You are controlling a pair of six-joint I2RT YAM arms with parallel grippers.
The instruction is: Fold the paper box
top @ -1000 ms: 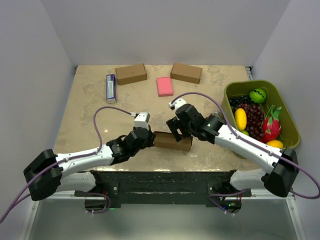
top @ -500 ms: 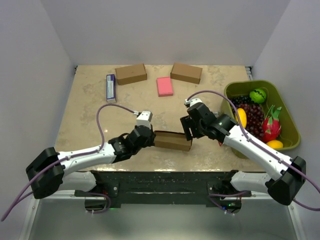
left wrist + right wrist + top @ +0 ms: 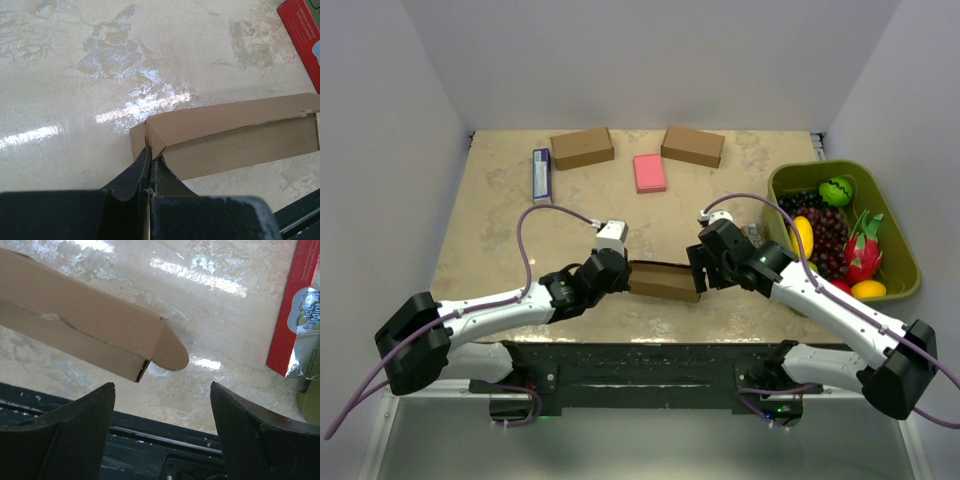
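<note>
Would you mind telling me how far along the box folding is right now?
Done: the paper box already lies as a slim rectangular shape. In hand: the left gripper is shut on its left end; the right gripper hangs open beside its right end. Left: the rounded tab there sticks out, untucked.

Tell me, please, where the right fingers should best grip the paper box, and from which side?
Probably the rounded end tab of the paper box, approached from the box's right end: it juts out thin beyond the open end, right before the right arm's open fingers, while the left fingers pinch the opposite end.
</note>
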